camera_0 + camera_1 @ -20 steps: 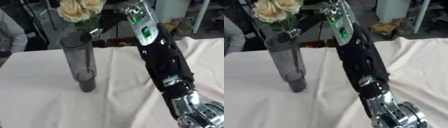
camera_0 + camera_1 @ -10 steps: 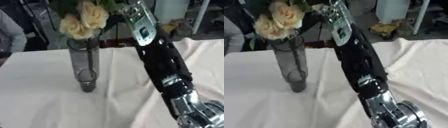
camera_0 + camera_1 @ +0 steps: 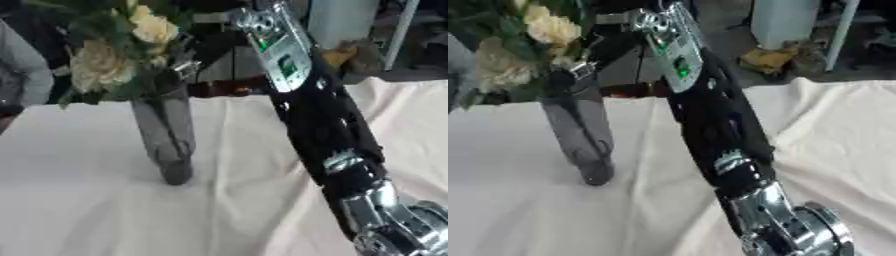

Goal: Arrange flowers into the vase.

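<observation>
Cream roses [image 3: 105, 65] stood in the tall grey glass vase [image 3: 166, 135]; the right hand [image 3: 179, 67] at its rim seemingly steadied them, grip unclear.

This looks like a lab or workshop made up for a test. A table [image 3: 79, 210] draped in a creased cream cloth [image 3: 842, 130] stands before a cluttered background of dark frames, a pale cylinder [image 3: 785, 22] and a white pole [image 3: 404, 30].
</observation>
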Tool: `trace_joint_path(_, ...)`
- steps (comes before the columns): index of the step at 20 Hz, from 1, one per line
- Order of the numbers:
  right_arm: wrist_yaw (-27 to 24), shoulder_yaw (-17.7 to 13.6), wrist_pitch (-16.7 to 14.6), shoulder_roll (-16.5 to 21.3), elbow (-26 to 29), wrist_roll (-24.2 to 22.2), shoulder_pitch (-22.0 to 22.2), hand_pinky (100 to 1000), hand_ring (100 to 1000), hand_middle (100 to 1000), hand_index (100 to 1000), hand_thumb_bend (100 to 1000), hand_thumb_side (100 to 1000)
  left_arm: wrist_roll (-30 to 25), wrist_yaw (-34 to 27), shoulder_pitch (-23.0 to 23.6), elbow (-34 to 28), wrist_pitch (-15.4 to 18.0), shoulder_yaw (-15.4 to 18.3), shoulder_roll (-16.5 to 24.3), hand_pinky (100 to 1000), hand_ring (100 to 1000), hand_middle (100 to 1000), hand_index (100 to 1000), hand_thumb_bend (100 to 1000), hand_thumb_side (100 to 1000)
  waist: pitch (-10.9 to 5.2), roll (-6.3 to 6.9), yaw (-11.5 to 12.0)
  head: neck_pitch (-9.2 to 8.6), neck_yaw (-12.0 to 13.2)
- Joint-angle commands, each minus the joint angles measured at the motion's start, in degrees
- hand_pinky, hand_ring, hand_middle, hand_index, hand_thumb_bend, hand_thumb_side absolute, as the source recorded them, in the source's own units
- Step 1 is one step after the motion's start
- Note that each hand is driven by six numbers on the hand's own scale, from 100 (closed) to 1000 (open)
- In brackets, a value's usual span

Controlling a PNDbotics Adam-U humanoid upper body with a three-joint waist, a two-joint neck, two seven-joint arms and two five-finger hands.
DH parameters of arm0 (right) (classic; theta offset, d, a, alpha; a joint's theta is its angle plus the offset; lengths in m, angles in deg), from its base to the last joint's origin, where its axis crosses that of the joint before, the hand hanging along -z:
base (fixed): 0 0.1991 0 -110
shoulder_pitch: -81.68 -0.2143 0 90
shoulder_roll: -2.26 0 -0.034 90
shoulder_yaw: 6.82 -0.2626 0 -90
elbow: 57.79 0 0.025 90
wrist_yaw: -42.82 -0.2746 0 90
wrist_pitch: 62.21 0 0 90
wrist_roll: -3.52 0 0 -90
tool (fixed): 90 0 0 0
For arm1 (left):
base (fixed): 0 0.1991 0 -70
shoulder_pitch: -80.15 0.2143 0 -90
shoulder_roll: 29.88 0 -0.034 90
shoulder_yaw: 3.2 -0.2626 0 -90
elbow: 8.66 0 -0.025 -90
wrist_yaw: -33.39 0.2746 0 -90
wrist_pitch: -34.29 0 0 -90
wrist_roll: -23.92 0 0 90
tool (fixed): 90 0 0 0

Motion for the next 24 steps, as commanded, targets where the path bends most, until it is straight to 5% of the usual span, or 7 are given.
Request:
trace_joint_path(1, 0.0, 0.0, -0.2, 0.7, 0.7, -0.1, -1.8, 887, 953, 823, 967, 1000, 607, -0.1, -0.2, -0.6, -0.8, 0.0, -0.1, 0.9, 717, 871, 862, 976, 100, 1000, -0.86, 0.08, 0.1, -0.43, 0.0)
trace_joint_path(24, 1.2, -1.0, 1.4, 4.3, 4.4, 0.1, -0.4, 891, 956, 836, 967, 1000, 627, 0.0, -0.1, -0.1, -0.8, -0.1, 0.1, 1.1, 719, 873, 865, 977, 100, 1000, -1.71, 0.74, -0.4, 0.21, 0.3)
